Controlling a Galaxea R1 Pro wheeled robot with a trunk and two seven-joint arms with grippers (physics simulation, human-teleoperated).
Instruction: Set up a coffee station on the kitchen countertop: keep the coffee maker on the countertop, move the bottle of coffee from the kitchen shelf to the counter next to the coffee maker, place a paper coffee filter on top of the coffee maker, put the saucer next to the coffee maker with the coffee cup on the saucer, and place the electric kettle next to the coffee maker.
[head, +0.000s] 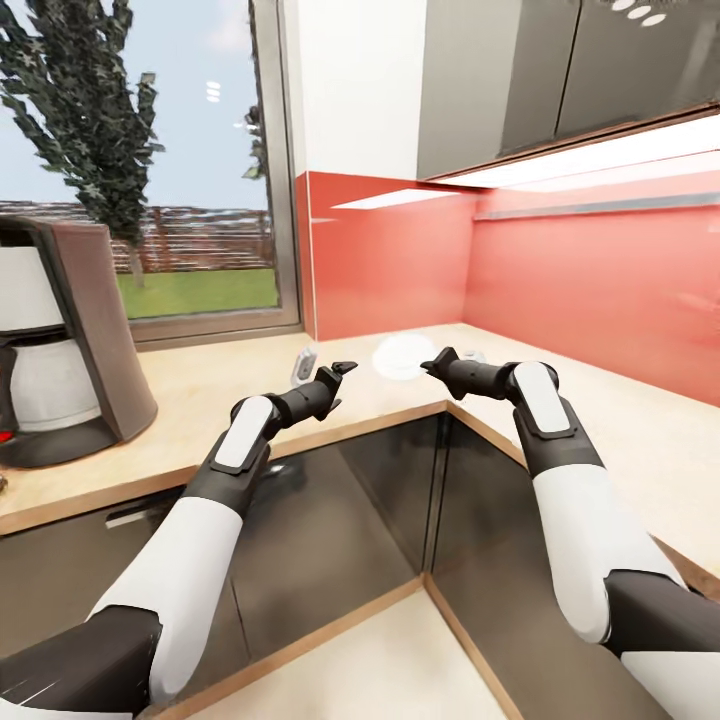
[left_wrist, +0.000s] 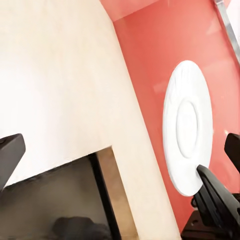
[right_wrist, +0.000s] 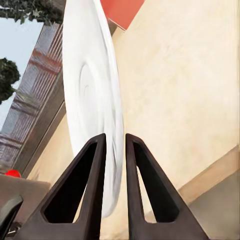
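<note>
I'm on the saucer step: my right gripper (right_wrist: 115, 150) pinches the saucer (right_wrist: 92, 100) by its rim, lifted over the kitchen countertop (head: 230, 385). My left gripper (head: 340, 372) hangs open and empty just across from it. Next I'd carry it over beside the coffee maker (head: 60, 340) and set it flat.

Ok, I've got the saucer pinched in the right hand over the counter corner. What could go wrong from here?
Possible slip: the right hand grips the saucer only by its thin rim, so it could twist or drop onto the counter.

Possible bump: the left hand sits close by the saucer, so moving toward the coffee maker could knock it.

Also, a small grey-white object lies on the counter along that path.
</note>
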